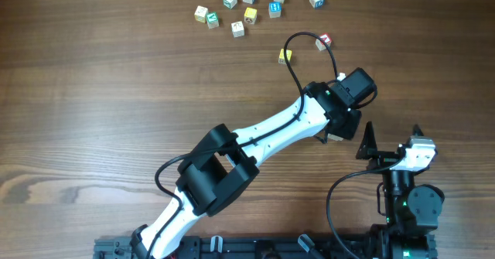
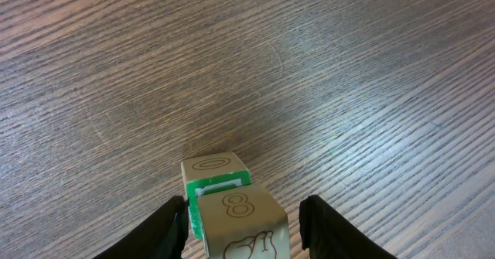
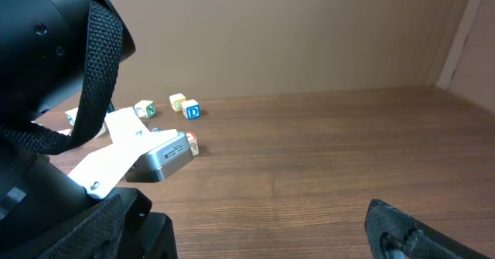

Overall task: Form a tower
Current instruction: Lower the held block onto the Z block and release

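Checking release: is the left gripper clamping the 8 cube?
No: the left gripper has a gap between each finger and the 8 cube.

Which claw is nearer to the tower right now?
Left. The left claw straddles the tower, with a finger on each side of its top cube. The right claw stands well off to the side, open and touching nothing.
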Robot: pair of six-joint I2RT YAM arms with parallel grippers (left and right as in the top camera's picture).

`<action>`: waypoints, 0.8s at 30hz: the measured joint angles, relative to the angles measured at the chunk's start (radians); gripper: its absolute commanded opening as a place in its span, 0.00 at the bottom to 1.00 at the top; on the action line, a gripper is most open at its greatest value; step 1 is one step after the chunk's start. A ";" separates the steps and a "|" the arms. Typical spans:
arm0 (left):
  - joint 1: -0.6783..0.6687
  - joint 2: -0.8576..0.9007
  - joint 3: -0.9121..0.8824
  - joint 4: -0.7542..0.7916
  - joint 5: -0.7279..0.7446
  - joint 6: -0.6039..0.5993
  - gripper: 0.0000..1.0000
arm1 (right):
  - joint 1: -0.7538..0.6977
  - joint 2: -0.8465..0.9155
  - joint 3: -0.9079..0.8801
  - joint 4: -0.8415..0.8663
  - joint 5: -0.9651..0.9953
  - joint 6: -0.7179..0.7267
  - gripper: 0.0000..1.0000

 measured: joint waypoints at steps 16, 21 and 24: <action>0.001 0.000 0.000 0.008 -0.019 0.000 0.24 | 0.000 0.000 0.000 0.000 0.000 0.000 1.00; 0.003 0.000 0.000 0.008 -0.019 0.000 0.21 | 0.000 0.000 0.000 0.000 0.000 0.000 1.00; 0.003 0.000 0.000 0.008 -0.019 0.000 0.20 | 0.000 0.000 0.000 0.000 0.000 0.000 1.00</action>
